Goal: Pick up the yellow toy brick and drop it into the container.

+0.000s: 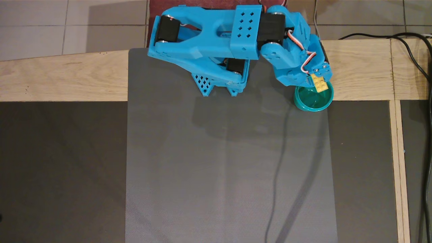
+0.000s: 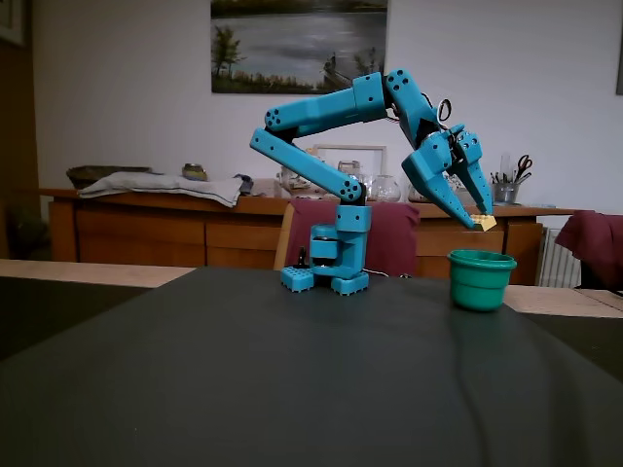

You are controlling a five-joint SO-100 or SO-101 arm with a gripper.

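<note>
The yellow toy brick (image 1: 319, 83) is held in my blue gripper (image 1: 316, 81), studs up in the overhead view. It hangs over the far edge of the teal-green container (image 1: 297, 100), which stands at the right edge of the grey mat. In the fixed view the brick (image 2: 484, 223) sits at the fingertips of the gripper (image 2: 482, 220), a little above the rim of the container (image 2: 481, 283) and clear of it. The jaws are closed on the brick. The inside of the container looks empty in the overhead view.
The arm's base (image 1: 219, 84) stands at the far middle of the grey mat (image 1: 229, 168) on a wooden table (image 1: 60, 81). Black cables (image 1: 418, 64) run along the right side. Dark panels flank the mat. A sideboard (image 2: 175, 229) stands behind.
</note>
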